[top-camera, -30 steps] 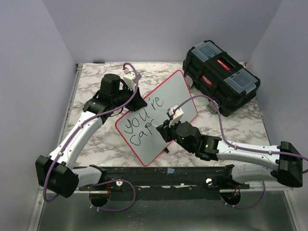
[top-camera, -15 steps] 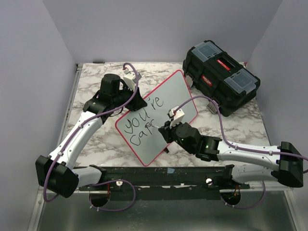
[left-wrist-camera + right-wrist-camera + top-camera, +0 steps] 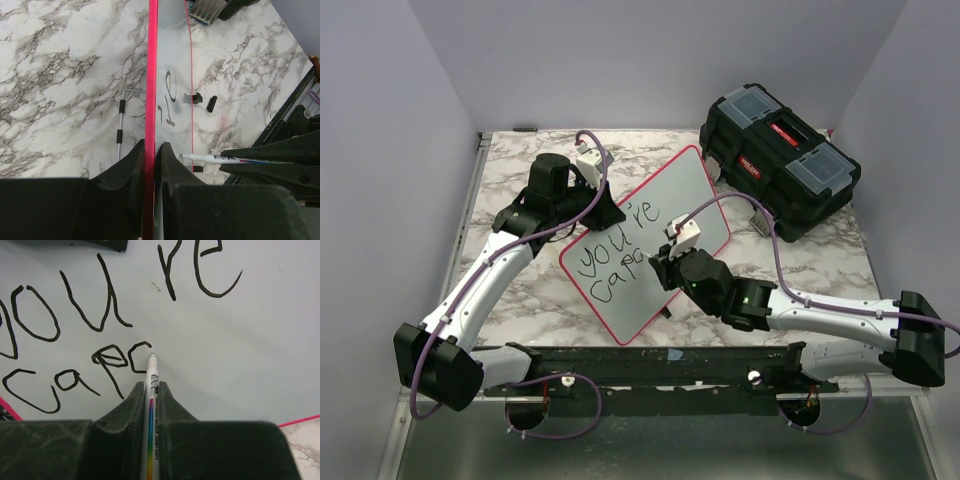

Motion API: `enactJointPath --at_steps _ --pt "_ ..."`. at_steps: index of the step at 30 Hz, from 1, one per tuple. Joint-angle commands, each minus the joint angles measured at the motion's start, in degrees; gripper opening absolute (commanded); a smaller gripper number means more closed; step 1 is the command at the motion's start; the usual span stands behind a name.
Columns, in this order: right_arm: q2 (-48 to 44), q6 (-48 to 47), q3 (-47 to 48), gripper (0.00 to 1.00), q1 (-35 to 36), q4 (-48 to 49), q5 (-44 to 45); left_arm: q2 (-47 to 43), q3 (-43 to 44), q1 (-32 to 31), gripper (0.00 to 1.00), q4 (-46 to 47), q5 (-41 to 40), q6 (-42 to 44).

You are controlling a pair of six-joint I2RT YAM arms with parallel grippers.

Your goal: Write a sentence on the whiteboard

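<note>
My right claw (image 3: pixel 150 388) is pinched nearly closed on a marker (image 3: pixel 152 371), its two dark fingers flat against the barrel on either side. The marker is slim and white, with a rainbow stripe and small black print along it. Its long axis runs straight out ahead of the claw, and its pale tip touches the board (image 3: pixel 688 192) just right of the last stroke. My left claw (image 3: pixel 151 148) is also narrowed to a slit, clamped on the board's thin red-pink rim, one finger on each face. The board is a flat, glossy white rectangle with rounded corners and small black clips on its edge. It sits mid-worktop between the two arms, its long axis running diagonally from near-left to far-right in the top view. From the left wrist I see it almost edge-on, and the gripped edge seems lifted off the worktop (image 3: pixel 510 165), though I cannot tell how steeply. The sentence (image 3: pixel 617 243) is in black, loose handwriting: "you're" on the upper line, and below it "cap" plus an open curved stroke. The worktop is grey-veined white marble pattern. A black, blocky toolbox (image 3: pixel 780 155) with clear lid compartments sits at the far right, just beside the board's far corner.
</note>
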Motion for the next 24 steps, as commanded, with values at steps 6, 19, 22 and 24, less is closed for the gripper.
enactJointPath --at_steps 6,19,22,24 --pt "1.7 -1.3 2.6 0.01 -0.1 2.6 1.4 0.3 -1.7 -1.3 0.00 -4.8 -3.1 5.6" --pt "1.7 -0.3 2.0 0.01 -0.1 2.7 -0.1 0.1 -1.7 -1.3 0.00 -4.8 -3.4 5.6" --pt "1.1 0.9 0.8 0.01 -0.1 2.4 -0.6 0.2 -1.6 -1.4 0.00 -4.8 -3.3 5.7" --pt "0.7 1.5 0.0 0.01 -0.1 2.2 -0.7 0.1 -1.6 -1.4 0.00 -4.8 -3.3 5.7"
